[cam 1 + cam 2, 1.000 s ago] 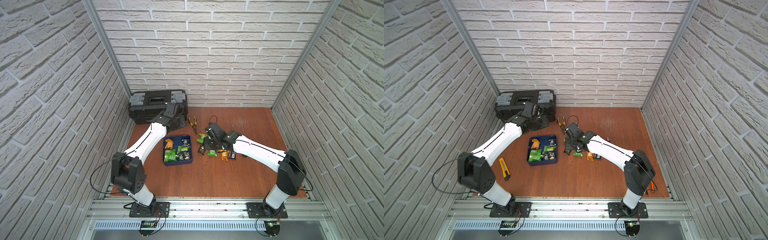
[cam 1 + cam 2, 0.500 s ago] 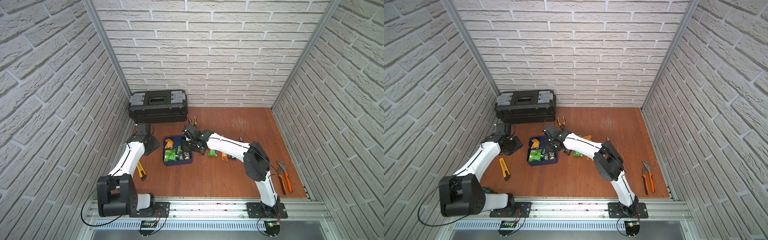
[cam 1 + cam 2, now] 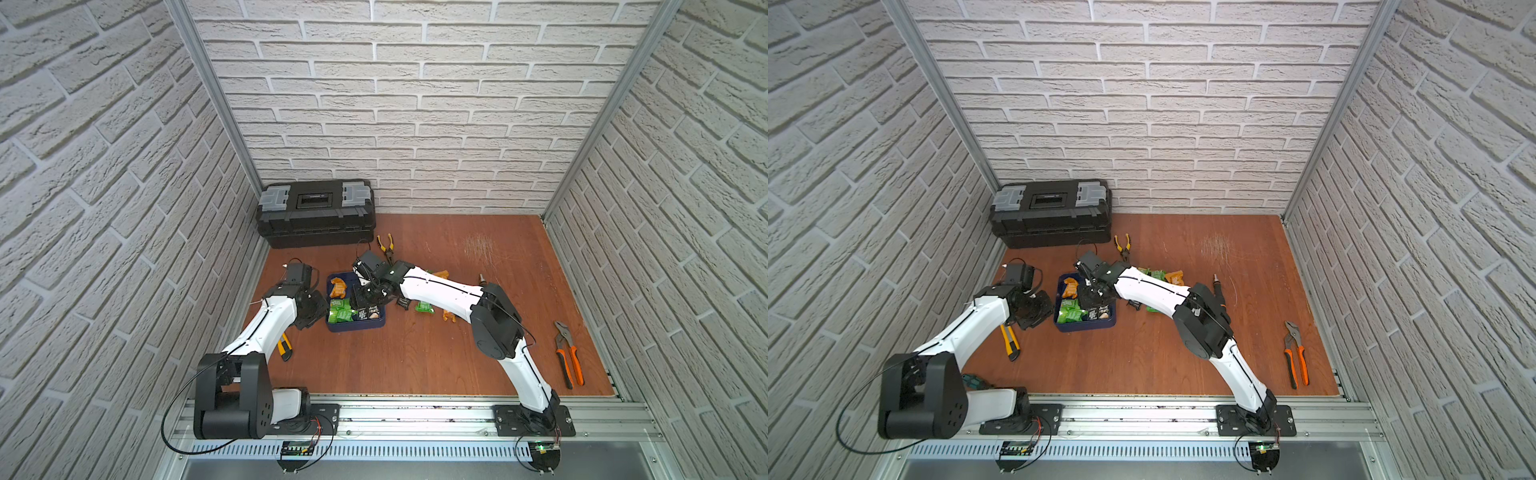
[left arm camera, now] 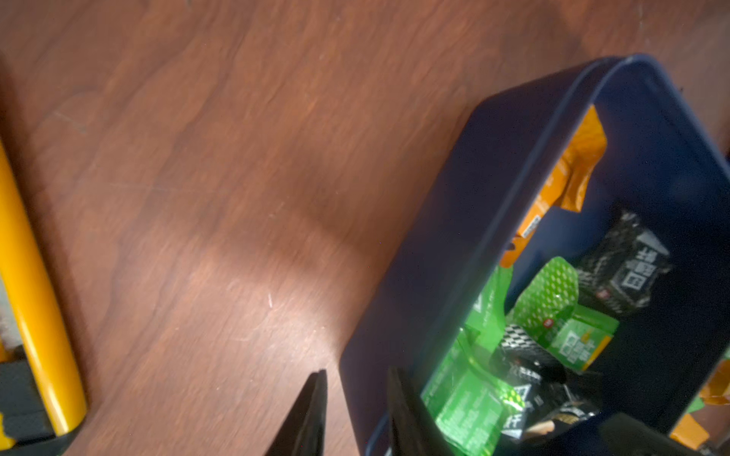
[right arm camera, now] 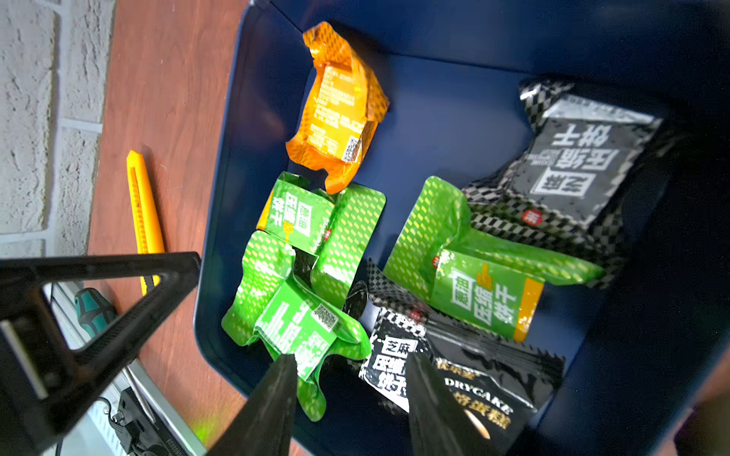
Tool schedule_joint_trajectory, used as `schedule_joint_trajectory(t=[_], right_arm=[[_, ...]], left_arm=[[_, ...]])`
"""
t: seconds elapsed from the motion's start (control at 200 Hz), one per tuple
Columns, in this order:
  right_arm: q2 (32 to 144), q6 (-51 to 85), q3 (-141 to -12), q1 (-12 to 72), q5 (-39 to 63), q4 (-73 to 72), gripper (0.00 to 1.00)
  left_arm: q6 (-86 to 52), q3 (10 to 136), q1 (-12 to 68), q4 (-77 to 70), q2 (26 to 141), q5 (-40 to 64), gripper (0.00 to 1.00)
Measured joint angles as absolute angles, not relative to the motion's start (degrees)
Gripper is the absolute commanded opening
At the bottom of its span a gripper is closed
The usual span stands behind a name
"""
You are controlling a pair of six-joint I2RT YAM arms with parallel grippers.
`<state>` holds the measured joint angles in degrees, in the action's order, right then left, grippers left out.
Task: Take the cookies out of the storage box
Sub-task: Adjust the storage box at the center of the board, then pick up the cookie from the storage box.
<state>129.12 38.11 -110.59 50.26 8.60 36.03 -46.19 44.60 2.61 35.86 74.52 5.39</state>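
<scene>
Right pincer point(image 5: 350, 357) parted over cookies point(image 5: 474, 284), storage box point(image 5: 434, 130) edges cut off

Mock workshop cell: toolbox point(image 3: 318, 216), pliers point(image 3: 565, 345)

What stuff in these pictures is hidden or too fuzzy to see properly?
- Foil cookie packets loose on the wooden table: both top views, the white right arm covers some, so no count.
- Left gripper: left wrist view, blurred and cut off by the edge; jaws straddle a wall of the dark navy plastic storage box, grip unclear.
- Green-handled screwdriver: right wrist view, partly behind the left gripper's black frame.
- Packet print: both top views, too small.
</scene>
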Motion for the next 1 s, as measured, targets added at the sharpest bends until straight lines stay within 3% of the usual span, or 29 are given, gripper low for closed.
schedule_joint_trajectory(t=[0.26,0.525,1.0], right_arm=[[129.12,38.17,-110.8,50.26,6.52,36.45,0.56],[133.36,38.61,-118.91,50.26,3.07,38.15,0.67],[143.44,41.17,-129.36,50.26,1.78,38.5,0.66]], left_arm=[[-47.18,44.71,9.58,35.83,75.75,4.71,0.32],[-52.14,44.71,9.63,37.1,68.73,-1.34,0.38],[-59.24,42.46,7.03,40.69,59.55,-7.25,0.39]])
